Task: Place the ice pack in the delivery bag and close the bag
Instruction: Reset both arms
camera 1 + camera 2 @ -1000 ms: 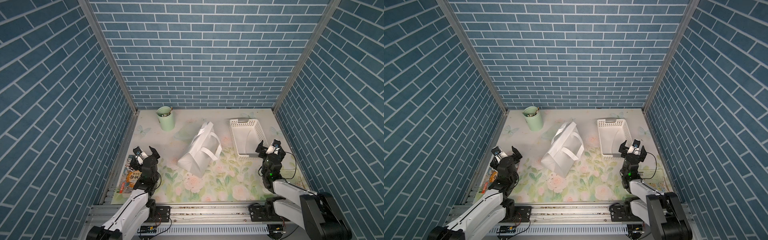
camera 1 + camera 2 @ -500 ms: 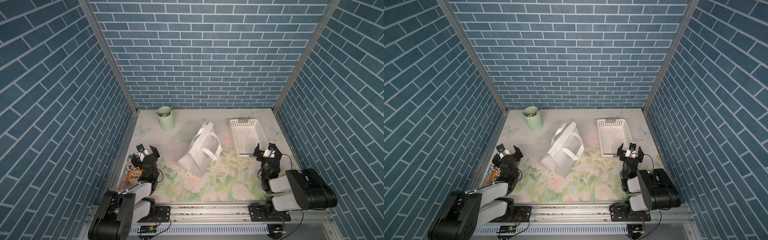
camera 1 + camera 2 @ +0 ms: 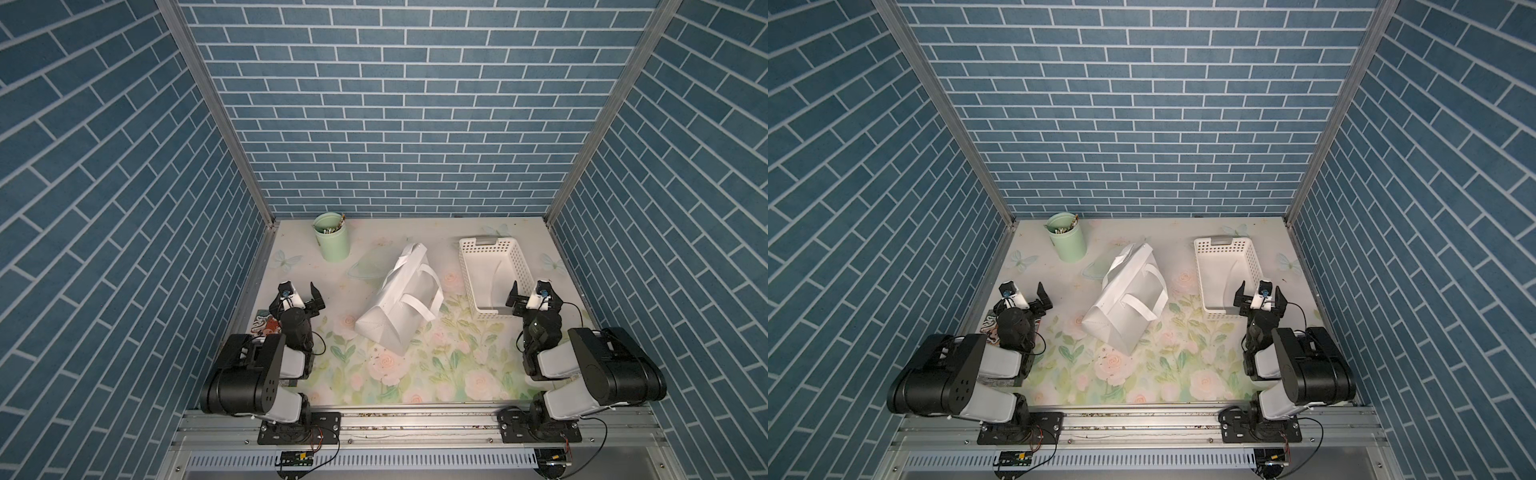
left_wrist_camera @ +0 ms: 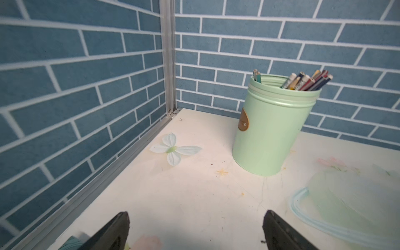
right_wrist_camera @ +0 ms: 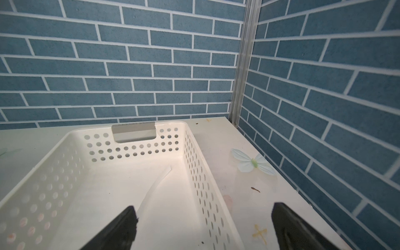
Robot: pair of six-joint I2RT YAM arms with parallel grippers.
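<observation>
The delivery bag is a white tote lying on its side mid-table, with its strap handles on top. A pale shape with a blue edge, part of the tabletop's print, shows at the bag's back-left side, beside the green cup. My left gripper is open and empty, low over the table left of the bag. My right gripper is open and empty at the basket's near right corner.
A mint-green cup of pencils stands at the back left. A white perforated basket sits at the back right. A colourful packet lies under the left arm. Brick walls close three sides.
Both arms have folded back toward the front rail, their elbows now raised near the table's front edge. The grippers stay open and empty. The bag has not moved.
</observation>
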